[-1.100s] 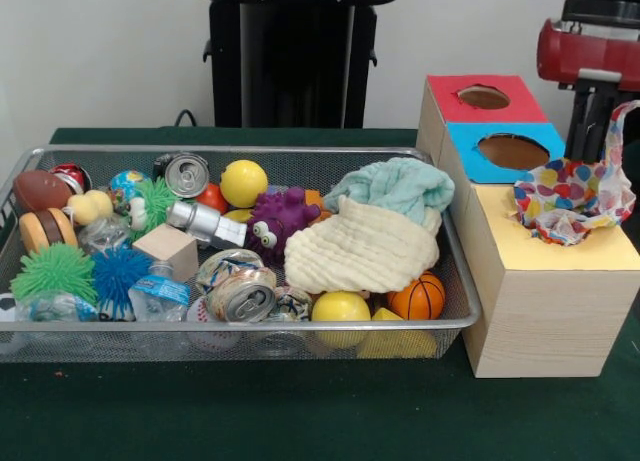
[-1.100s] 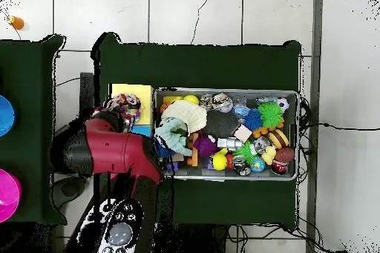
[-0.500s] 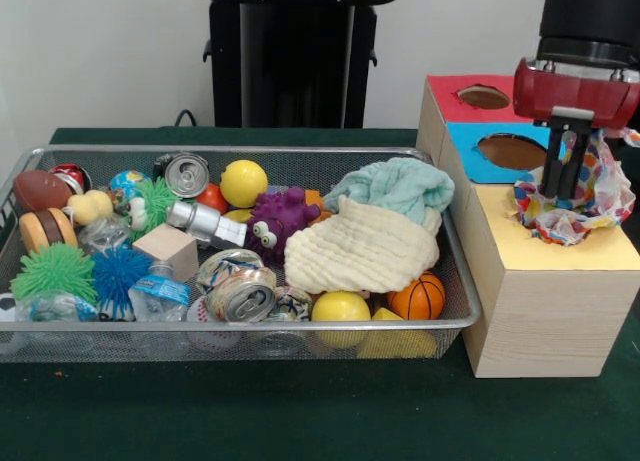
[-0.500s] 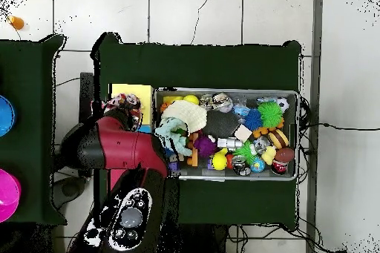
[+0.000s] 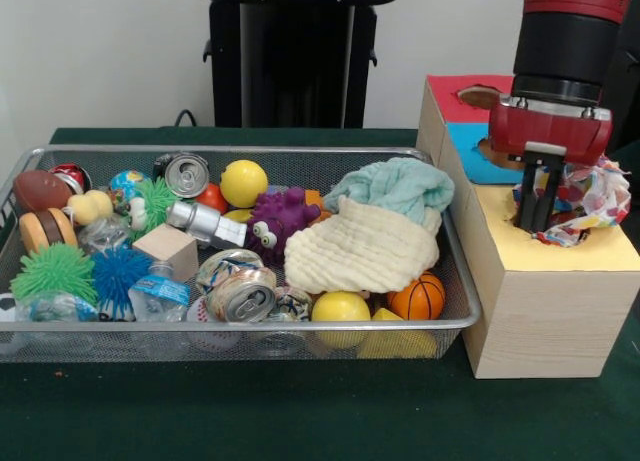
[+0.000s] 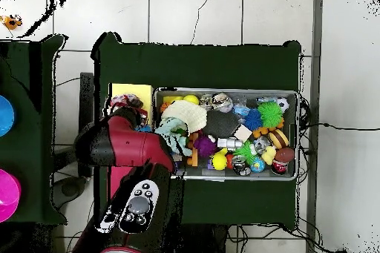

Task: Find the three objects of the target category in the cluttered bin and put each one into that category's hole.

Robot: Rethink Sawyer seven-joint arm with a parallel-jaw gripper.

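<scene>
Here the gripper (image 5: 538, 213) pokes its close-set fingers into the patterned cloth (image 5: 590, 196) bunched in the yellow hole (image 5: 560, 249); whether they pinch it is unclear. Next: push it through, then fetch another cloth (image 5: 365, 246) from the bin (image 5: 300, 326).

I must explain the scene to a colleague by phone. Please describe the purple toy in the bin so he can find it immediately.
Start at the wire mesh bin and look to its middle. The purple toy sits just left of the cream cloth, below the yellow ball. It alone is knobbly purple with two white bulging eyes.
</scene>
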